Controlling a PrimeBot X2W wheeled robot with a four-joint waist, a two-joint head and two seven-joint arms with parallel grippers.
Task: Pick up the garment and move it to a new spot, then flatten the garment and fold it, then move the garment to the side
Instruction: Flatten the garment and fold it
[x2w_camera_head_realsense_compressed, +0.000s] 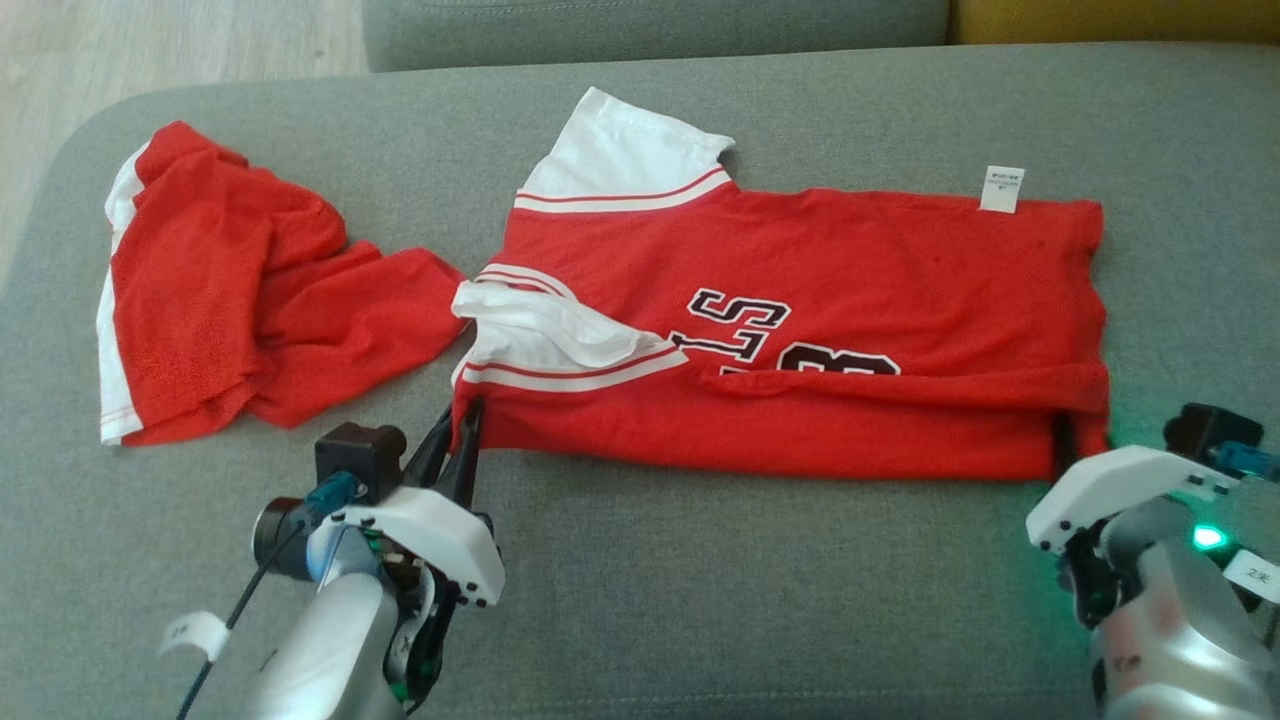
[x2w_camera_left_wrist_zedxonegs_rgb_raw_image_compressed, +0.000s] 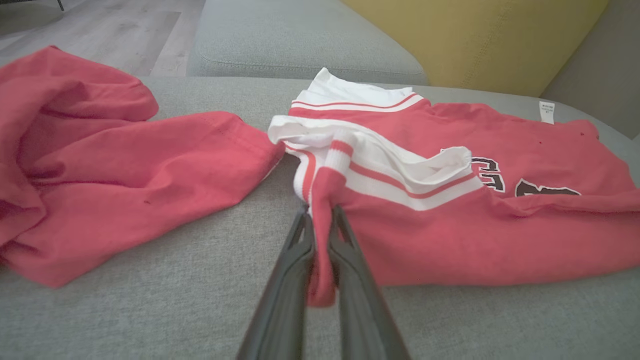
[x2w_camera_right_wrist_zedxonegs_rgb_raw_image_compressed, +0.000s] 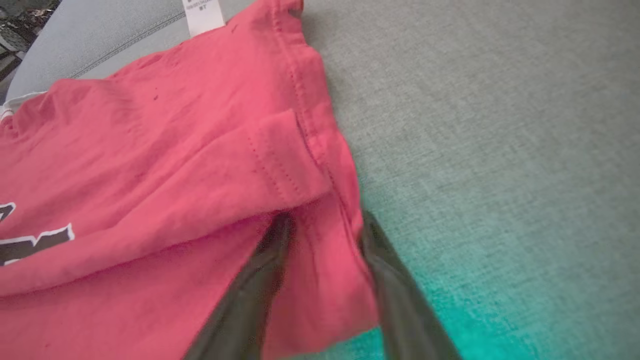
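The garment (x2w_camera_head_realsense_compressed: 850, 290) is a red jersey with white striped sleeves and dark lettering, lying across the grey sofa cushion (x2w_camera_head_realsense_compressed: 700, 600) with its near side folded over part of the lettering. My left gripper (x2w_camera_head_realsense_compressed: 468, 420) is shut on its near left corner, just below the white sleeve; in the left wrist view the fingers (x2w_camera_left_wrist_zedxonegs_rgb_raw_image_compressed: 320, 215) pinch a raised fold of the red cloth (x2w_camera_left_wrist_zedxonegs_rgb_raw_image_compressed: 450, 240). My right gripper (x2w_camera_head_realsense_compressed: 1065, 440) is at the near right corner. In the right wrist view its fingers (x2w_camera_right_wrist_zedxonegs_rgb_raw_image_compressed: 325, 220) stand apart with the red hem corner (x2w_camera_right_wrist_zedxonegs_rgb_raw_image_compressed: 175, 175) between them.
A second red garment with white side panels (x2w_camera_head_realsense_compressed: 230, 290) lies crumpled to the left, almost touching the jersey's sleeve (x2w_camera_left_wrist_zedxonegs_rgb_raw_image_compressed: 100, 175). A yellow cushion (x2w_camera_left_wrist_zedxonegs_rgb_raw_image_compressed: 475, 40) and another grey cushion (x2w_camera_head_realsense_compressed: 650, 25) stand behind. Wooden floor (x2w_camera_head_realsense_compressed: 150, 40) shows past the sofa's far left edge.
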